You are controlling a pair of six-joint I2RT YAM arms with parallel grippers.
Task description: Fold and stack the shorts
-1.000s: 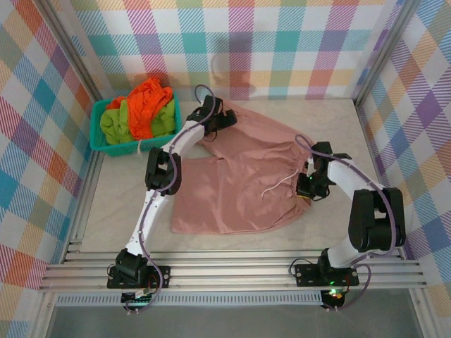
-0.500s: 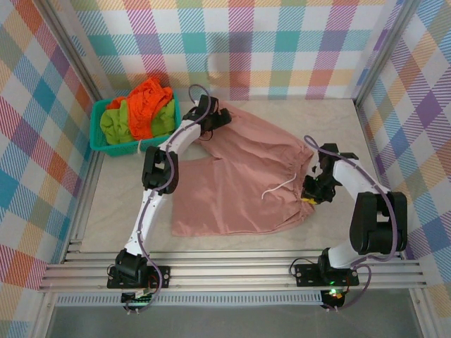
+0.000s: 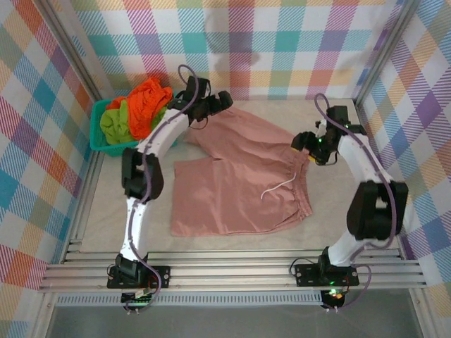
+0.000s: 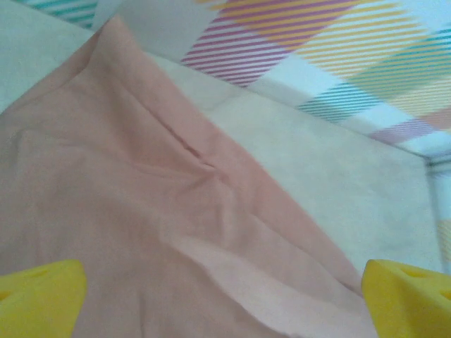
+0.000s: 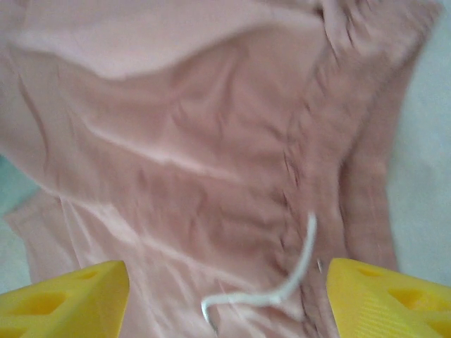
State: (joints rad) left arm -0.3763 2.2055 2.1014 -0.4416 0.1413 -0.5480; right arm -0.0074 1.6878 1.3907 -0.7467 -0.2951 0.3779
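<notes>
The dusty pink shorts point(image 3: 232, 190) lie spread flat in the middle of the table, waistband to the right, with a white drawstring point(image 3: 276, 189) loose on top. My left gripper point(image 3: 224, 99) hovers open over the far leg of the shorts point(image 4: 141, 211), its yellow fingertips point(image 4: 39, 296) wide apart and empty. By the far end of the waistband, my right gripper point(image 3: 303, 144) hangs open above the cloth point(image 5: 197, 141). The drawstring point(image 5: 282, 285) lies below, nearer the front. The orange shorts point(image 3: 146, 102) and the lime green shorts point(image 3: 113, 123) are heaped in the basket.
The teal mesh basket point(image 3: 96, 144) stands at the far left corner against the checked wall. Bare table point(image 3: 338, 211) runs along the right of the pink shorts, with more along the near edge. Metal frame rails border the table.
My right gripper has opened, let go of the waistband and moved toward the far side. The left arm has drawn back toward the far wall. The pink shorts now lie flatter.
</notes>
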